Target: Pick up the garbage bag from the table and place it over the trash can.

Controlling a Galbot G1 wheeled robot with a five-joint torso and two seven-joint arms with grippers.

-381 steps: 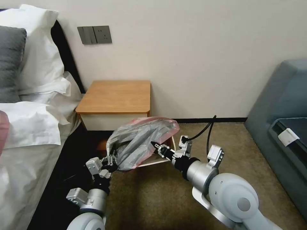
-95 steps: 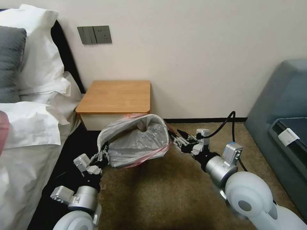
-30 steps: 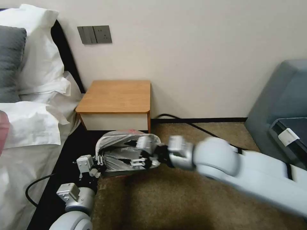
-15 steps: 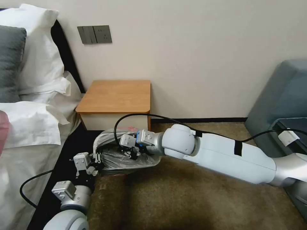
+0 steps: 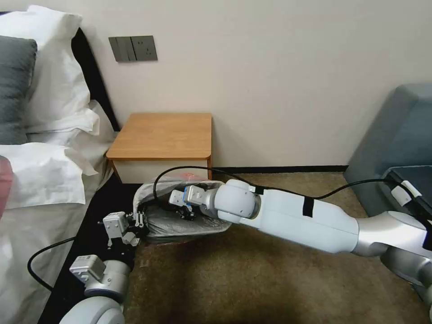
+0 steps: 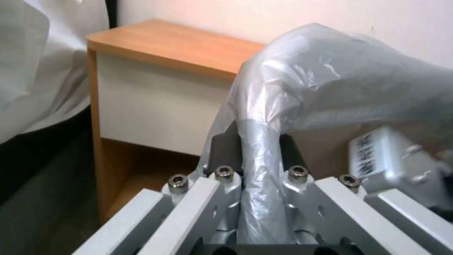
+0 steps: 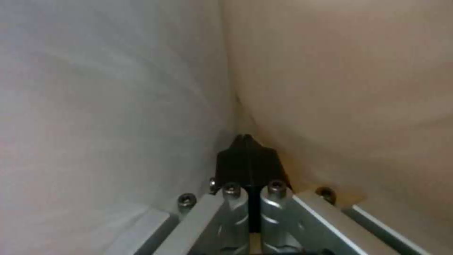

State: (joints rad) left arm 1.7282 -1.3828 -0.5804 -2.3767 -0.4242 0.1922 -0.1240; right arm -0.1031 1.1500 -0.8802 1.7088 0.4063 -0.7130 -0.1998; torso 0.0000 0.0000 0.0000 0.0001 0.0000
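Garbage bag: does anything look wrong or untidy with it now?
The garbage bag is bunched and crinkled, not smooth. The left tool pinches a twisted fold of it; the right tool is shut, reaching inside the bag.

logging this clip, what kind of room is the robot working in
Probably a hotel room or bedroom: a bed with white pillows on the left, a small orange-brown wooden bedside table against the wall, a grey wall switch panel above, and brown carpet.
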